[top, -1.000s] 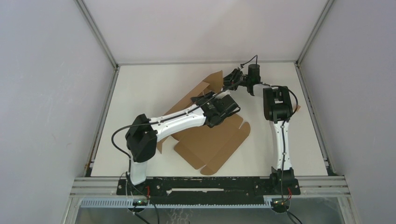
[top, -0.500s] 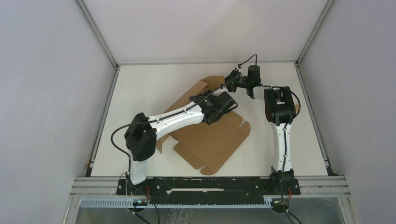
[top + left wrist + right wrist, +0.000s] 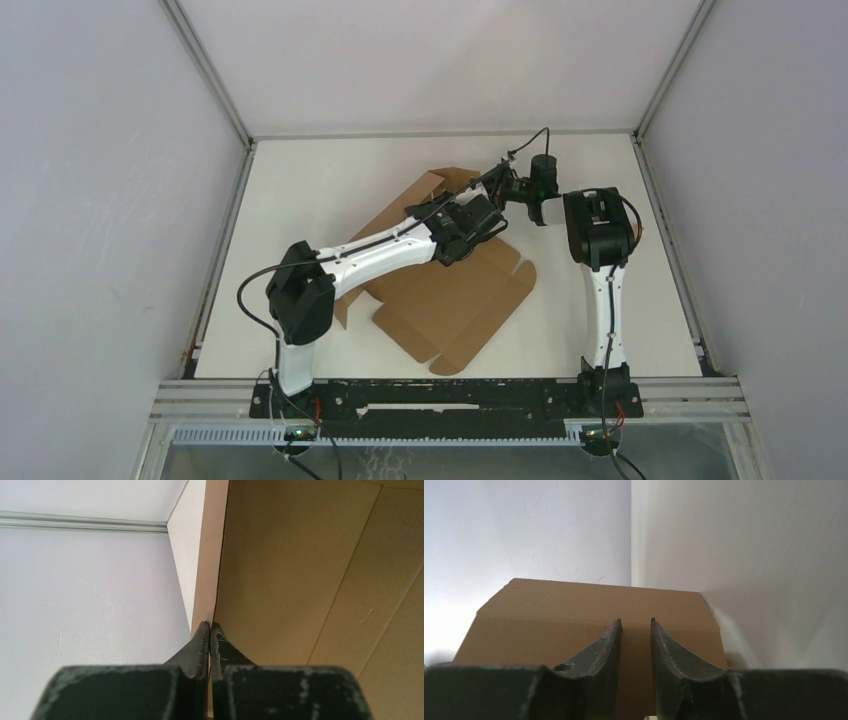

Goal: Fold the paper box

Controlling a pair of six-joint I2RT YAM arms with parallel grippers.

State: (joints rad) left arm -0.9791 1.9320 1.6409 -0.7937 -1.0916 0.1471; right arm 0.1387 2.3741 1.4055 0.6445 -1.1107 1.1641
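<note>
right tool (image 3: pixel 636 622) shifted toward base, nearer paper box (image 3: pixel 450 300)

Paper box (image 3: pixel 450 300) plain brown; table (image 3: pixel 300 190) off-white; left gripper (image 3: pixel 209 626) black, scuffed grey.

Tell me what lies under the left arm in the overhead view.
The paper box, spread on the table. Its middle panels beneath the forearm and shut left hand are covered, so folds there cannot be seen.
</note>
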